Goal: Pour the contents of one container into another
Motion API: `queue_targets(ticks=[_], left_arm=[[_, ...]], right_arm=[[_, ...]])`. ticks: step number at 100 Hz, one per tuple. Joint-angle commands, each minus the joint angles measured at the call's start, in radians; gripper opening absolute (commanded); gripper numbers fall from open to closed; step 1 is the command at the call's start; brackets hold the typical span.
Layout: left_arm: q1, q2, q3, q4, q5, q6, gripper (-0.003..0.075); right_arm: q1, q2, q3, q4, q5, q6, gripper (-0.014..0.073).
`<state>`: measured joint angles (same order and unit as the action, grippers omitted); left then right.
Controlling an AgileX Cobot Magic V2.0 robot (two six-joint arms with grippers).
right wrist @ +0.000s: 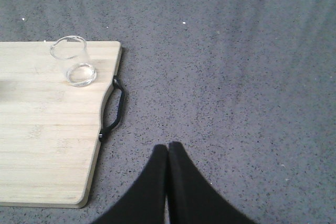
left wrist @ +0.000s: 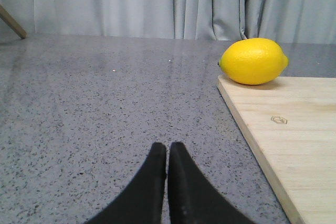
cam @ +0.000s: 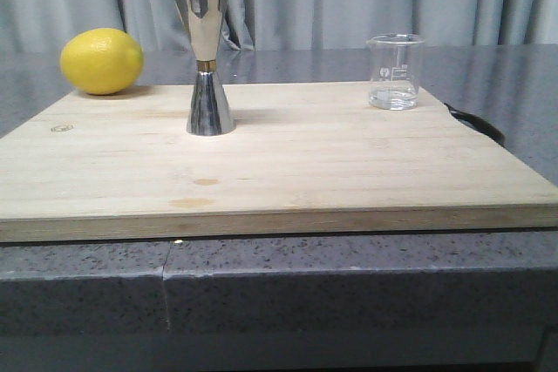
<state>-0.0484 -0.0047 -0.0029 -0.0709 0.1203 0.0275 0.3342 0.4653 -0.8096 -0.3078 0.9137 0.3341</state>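
Left claw: clenched on nothing, tips pressed together, low over the grey counter off the left edge of the board.
Lemon: sits at the board's far left corner; it plays no part in pouring, so route your arm around it.
Measuring cup: the steel double-cone stands upright on the board, left of centre. You cannot see into its top bowl, so you cannot tell whether it is full.
Beaker: small clear glass, upright near the board's far right corner, well apart from the measuring cup. A shallow layer of clear liquid seems to sit at its bottom, though thick glass could give the same look.
Right claw: clenched and empty, over bare counter to the right of the board's black handle.
Stage: this fits either a pour still ahead or one already done and the arms parked.
Advice: if you lift either vessel, grip it low, keep it level, and tilt slowly over the other's mouth.
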Motion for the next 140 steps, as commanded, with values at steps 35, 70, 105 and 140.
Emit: queue_targets(ticks=[35,70,105,140], left_arm=[[0.002,-0.028,0.014,-0.022,-0.105,0.027,-0.0019],[0.002,-0.028,0.014,-0.022,-0.105,0.027,-0.0019],[0.002,-0.028,0.014,-0.022,-0.105,0.027,-0.0019],[0.002,-0.028,0.014,-0.022,-0.105,0.027,-0.0019]], right_arm=[[0.003,0.006,-0.022,-0.030,-0.067,-0.008,-0.0064],[0.003,0.006,-0.022,-0.030,-0.067,-0.008,-0.0064],[-0.204,-0.175,0.262,0.014,-0.503,0.027,-0.0064],[-0.355,-0.496,0.810,0.021,-1.033,0.029,-0.0064]])
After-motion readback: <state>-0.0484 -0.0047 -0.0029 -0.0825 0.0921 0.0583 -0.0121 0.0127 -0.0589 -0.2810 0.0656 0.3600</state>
